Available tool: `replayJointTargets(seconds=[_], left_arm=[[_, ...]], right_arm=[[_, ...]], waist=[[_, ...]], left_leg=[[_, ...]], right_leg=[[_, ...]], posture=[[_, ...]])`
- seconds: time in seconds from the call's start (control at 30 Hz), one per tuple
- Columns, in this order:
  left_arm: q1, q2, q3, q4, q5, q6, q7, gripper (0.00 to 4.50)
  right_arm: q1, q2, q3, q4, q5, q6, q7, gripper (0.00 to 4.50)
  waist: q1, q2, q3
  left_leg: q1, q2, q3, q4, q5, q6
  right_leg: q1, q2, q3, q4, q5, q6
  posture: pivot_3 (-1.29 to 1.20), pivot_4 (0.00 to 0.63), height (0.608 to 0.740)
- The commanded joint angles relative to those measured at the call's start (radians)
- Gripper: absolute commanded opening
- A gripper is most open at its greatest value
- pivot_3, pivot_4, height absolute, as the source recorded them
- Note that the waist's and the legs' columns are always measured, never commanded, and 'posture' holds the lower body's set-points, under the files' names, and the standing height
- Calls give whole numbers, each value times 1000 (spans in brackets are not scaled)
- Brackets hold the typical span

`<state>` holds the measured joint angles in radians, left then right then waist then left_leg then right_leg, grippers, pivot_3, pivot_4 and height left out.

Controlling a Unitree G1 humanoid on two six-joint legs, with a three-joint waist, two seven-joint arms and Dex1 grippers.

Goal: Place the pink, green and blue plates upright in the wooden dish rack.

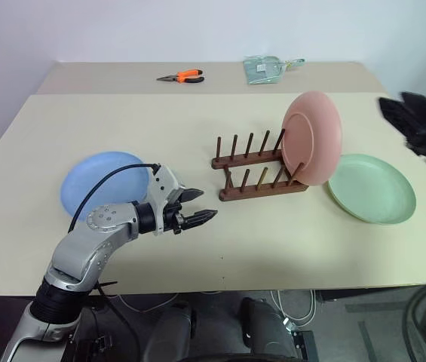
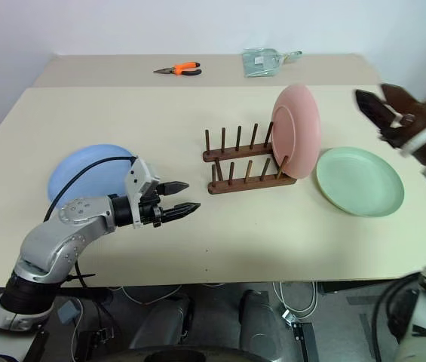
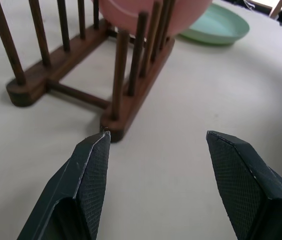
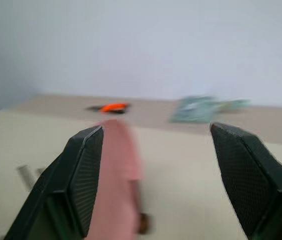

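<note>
The beige counter (image 1: pixel 197 249) carries everything. The blue plate (image 1: pixel 96 185) lies flat at its left, the green plate (image 1: pixel 371 188) flat at its right. The pink plate (image 1: pixel 312 138) stands upright in the right end of the wooden dish rack (image 1: pixel 254 170), just beside the green one. The left tool (image 1: pixel 199 205) hovers between the blue plate and the rack, fingers apart and empty. The right tool (image 2: pixel 375 113) is raised past the pink plate, fingers spread wide, holding nothing. Orange pliers (image 1: pixel 181 76) lie far back.
</note>
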<state>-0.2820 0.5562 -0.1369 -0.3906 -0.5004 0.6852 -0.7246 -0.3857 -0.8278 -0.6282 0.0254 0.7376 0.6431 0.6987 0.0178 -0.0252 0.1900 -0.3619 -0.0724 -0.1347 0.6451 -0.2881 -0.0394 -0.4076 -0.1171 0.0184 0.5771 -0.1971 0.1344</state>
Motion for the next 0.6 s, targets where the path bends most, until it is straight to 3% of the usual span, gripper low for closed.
replayJointTargets(seconds=[0.03, 0.2, 0.37, 0.47, 0.6], left_arm=[[-10, 5, -7, -11, 14, -28, -22, 3163], [-35, 3, -34, 20, 41, -43, -52, 3163], [-51, -8, -46, 28, 55, -50, -63, 3163], [-52, -10, -45, 22, 60, -47, -67, 3163], [-45, -8, -38, 10, 61, -44, -65, 3163]], right_arm=[[209, -54, 49, -108, -123, -77, 78, 4467], [380, -94, 233, -180, -318, -195, 107, 4467], [344, -97, 440, -52, -572, -319, 23, 4467], [295, -75, 501, 19, -643, -361, -10, 3626], [246, -61, 517, 64, -677, -376, -32, 1531]], waist=[[-5, 0, 0], [-30, 8, -2], [-31, 8, -2], [-28, 7, -1], [-25, 6, -1]], left_leg=[[0, 0, 0, 0, 0, 0], [4, 1, 6, 0, 0, 0], [5, 1, 6, 0, 0, 0], [4, 1, 6, 0, 0, 1], [4, 1, 5, 1, 0, 1]], right_leg=[[0, 0, 0, 0, 0, 0], [1, -1, 2, 1, -2, 3], [1, -1, 2, 0, -2, 3], [1, -1, 2, 0, -2, 3], [1, -1, 2, 0, -2, 3]], posture=[[0, 150, 740], [0, 150, 740], [0, 150, 740], [0, 150, 740], [0, 150, 740]])
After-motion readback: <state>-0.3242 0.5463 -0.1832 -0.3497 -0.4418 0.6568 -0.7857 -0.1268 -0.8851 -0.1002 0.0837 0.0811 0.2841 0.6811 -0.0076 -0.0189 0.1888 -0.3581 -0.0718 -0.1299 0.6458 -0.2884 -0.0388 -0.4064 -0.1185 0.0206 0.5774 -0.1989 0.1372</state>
